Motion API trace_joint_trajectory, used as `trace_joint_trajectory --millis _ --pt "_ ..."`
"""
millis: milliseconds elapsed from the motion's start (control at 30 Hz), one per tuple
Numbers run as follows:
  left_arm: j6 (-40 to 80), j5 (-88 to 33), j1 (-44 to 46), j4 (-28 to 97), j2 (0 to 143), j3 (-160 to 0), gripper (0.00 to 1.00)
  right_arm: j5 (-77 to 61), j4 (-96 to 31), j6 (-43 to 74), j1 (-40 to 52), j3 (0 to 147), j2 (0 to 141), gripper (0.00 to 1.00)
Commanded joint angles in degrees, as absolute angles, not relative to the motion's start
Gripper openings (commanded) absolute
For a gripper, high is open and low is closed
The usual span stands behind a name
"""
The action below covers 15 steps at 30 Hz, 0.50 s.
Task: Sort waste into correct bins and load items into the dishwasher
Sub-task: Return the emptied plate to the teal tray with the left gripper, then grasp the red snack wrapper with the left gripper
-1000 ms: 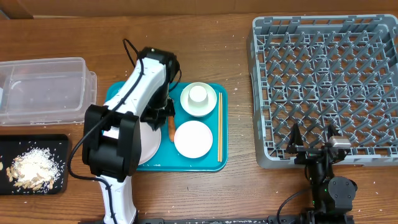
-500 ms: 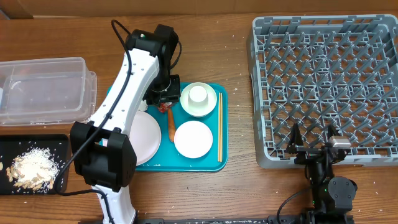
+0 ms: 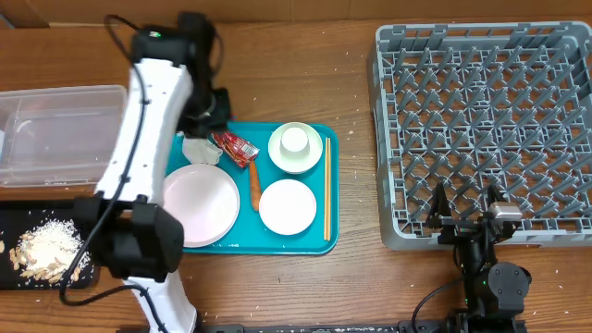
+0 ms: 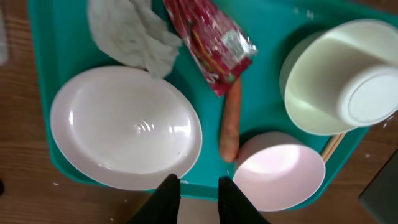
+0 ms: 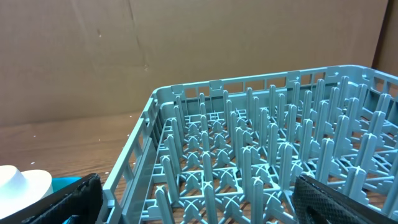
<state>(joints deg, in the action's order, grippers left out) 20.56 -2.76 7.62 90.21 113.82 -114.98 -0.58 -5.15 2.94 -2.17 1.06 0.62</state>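
The left claw (image 4: 199, 200) is hanging above the teal tray (image 3: 319, 236), its two dark fingers (image 4: 166, 198) standing a little apart with nothing between them, so it is released and empty. Below it the crumpled white tissue (image 3: 199, 150) is lying at the far left of the tray, touching the far rim of the round white plate (image 3: 199, 205). Just to its right the red snack wrapper (image 3: 236, 148) is resting with its near end over the far tip of the orange carrot stick (image 3: 254, 188), which is lying between the plate and the near bowl (image 3: 288, 206). The small white cup (image 3: 294, 140) is sitting in the far bowl (image 3: 301, 159), and the chopsticks (image 3: 326, 190) are lying along the tray's right edge. On the left of the desk (image 3: 351, 74) the clear tub (image 3: 65, 134) is sitting far, and the black tray (image 3: 18, 217) near, with the rice scraps (image 3: 46, 250) piled in it. The grey dish rack (image 3: 486, 125) is standing at the right, holding no dishes. The right claw (image 5: 196, 190) is waiting at the rack's near edge, its fingers spread wide and gripping nothing.
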Motion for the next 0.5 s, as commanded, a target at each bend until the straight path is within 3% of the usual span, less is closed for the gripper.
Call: trace_joint_trajectory --millis 0,67,333,467 --pt "19.88 -3.97 5.34 90.02 109.8 -117.25 0.64 -0.05 -4.8 2.74 -2.33 0.47 0.16 1.0" --pt "18.87 -7.4 5.58 90.15 110.02 -116.55 1.0 -0.05 -4.8 2.74 -2.33 0.47 0.16 1.0" --pt "18.0 -10.55 8.69 89.12 113.89 -114.48 0.98 -0.05 -4.8 2.74 -2.33 0.47 0.16 1.0" --pt "18.87 -10.13 6.85 87.72 113.97 -114.54 0.88 -0.05 -4.8 2.74 -2.33 0.47 0.16 1.0"
